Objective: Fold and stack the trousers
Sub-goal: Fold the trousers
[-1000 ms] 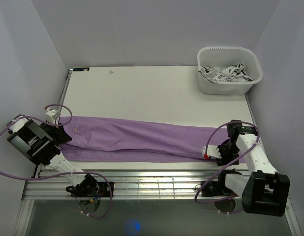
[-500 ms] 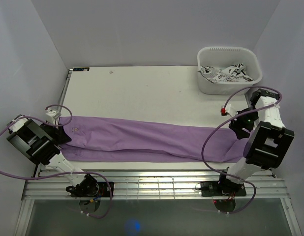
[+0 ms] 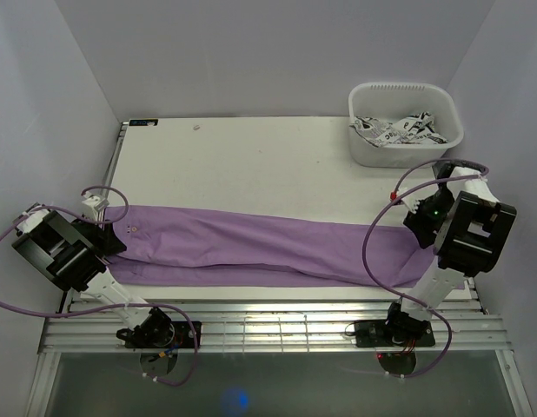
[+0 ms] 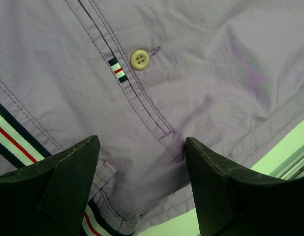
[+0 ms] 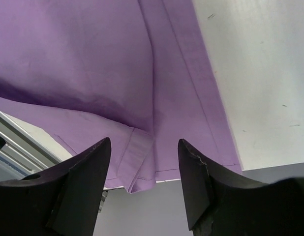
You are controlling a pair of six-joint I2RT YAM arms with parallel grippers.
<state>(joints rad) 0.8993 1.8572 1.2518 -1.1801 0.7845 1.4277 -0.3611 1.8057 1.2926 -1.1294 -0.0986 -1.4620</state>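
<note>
Trousers (image 3: 251, 248) lie flat across the table (image 3: 268, 165) from 9 to 3 o'clock, waist by the left arm (image 3: 64, 252), leg ends by the right arm (image 3: 464, 230). A bin (image 3: 406, 126) sits at 2 o'clock.

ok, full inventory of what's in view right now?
trousers: one, lilac, spread flat along the table's near side, waist at the left
waist button: one, cream, on the trousers
tub: one, white, table's far right corner
patterned cloth: count unclear, black and white, crumpled in the tub
table: one, white
left hand: one, black fingers, open above the waist
right hand: one, black fingers, open above the leg hems
</note>
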